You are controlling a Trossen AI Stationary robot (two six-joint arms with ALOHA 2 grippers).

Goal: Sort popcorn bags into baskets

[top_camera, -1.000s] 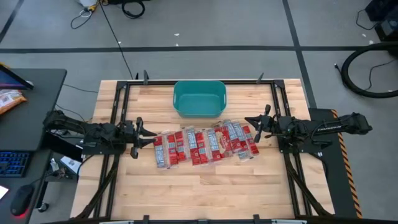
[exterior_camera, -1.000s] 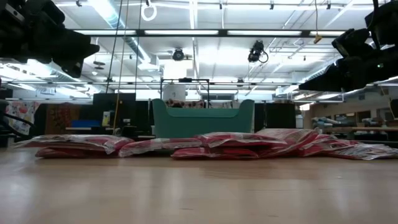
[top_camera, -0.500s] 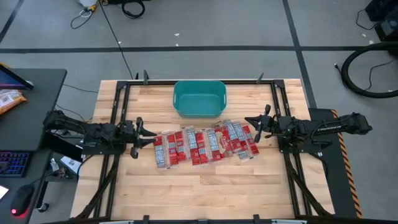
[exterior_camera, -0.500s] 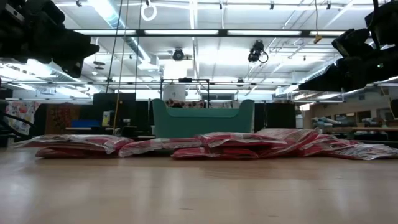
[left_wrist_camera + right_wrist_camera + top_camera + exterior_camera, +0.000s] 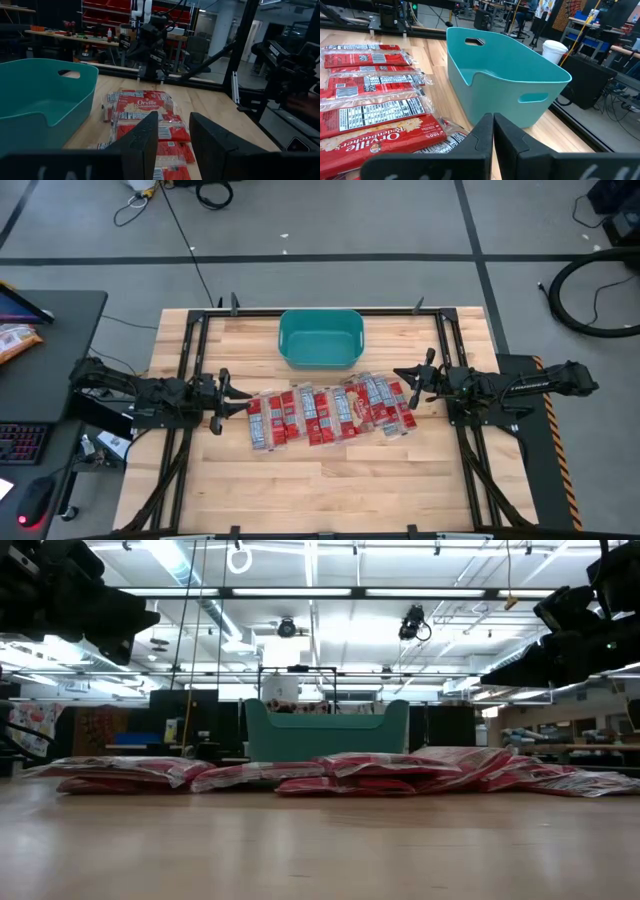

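Left hand (image 5: 243, 402) – fingers slightly apart, holding nothing – hovers just left of the popcorn bags (image 5: 330, 413), a row overlapping across mid-surface (image 5: 330, 480). Teal tub (image 5: 320, 338) stands beyond the row, at the far edge. Right hand (image 5: 402, 383) – fingers closed, holding nothing – hovers at the row's right end.

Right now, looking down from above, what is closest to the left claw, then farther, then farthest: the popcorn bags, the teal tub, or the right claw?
1. Popcorn bags, right beside the left claw.
2. Teal tub, at the table's back middle.
3. Right claw, at the row's far end.
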